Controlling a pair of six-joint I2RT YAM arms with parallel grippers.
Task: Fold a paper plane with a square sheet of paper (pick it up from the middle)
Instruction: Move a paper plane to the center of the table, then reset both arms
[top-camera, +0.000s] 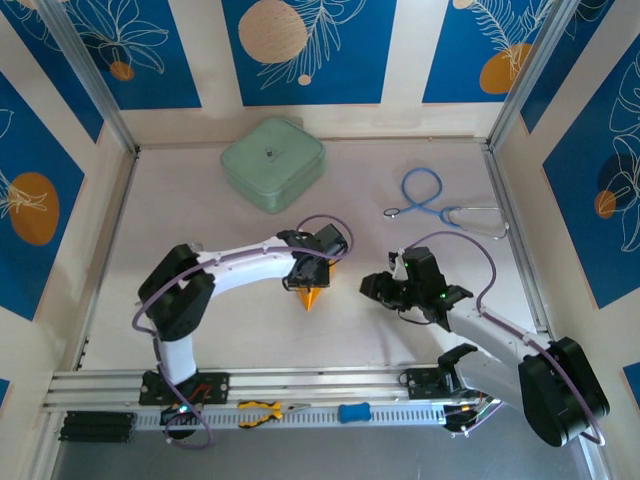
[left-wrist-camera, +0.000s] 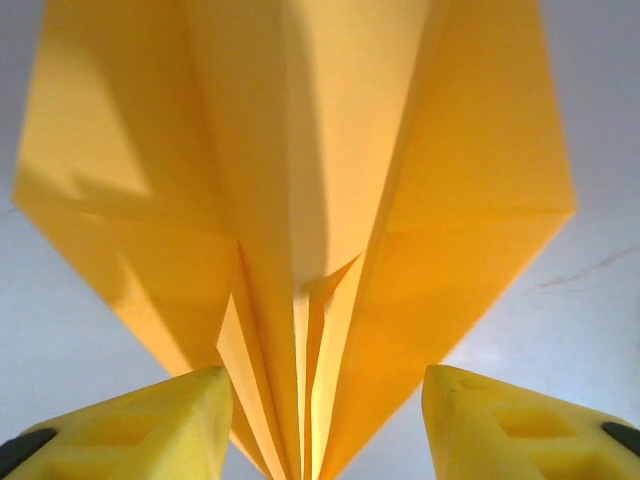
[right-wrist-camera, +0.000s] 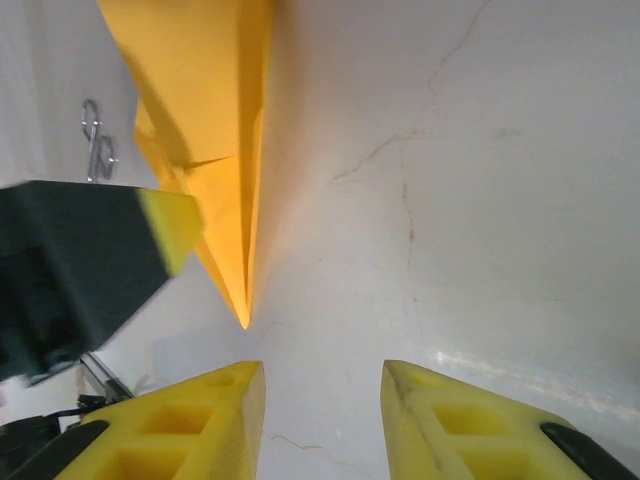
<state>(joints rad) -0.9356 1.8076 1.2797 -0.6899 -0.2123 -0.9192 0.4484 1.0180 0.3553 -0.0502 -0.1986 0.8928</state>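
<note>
As left hand (left-wrist-camera: 322, 380) gapes, paper plane (left-wrist-camera: 300, 150) sits between.

Cropping and blurring around the paper plane (left-wrist-camera: 330, 180).
Cutting it off at top and bottom in the left wrist view, with the left end effector (left-wrist-camera: 325, 378) clipped at the bottom edge; burying all but an orange tip under that end effector in the top view; smearing the same end effector dark in the right wrist view.
</note>
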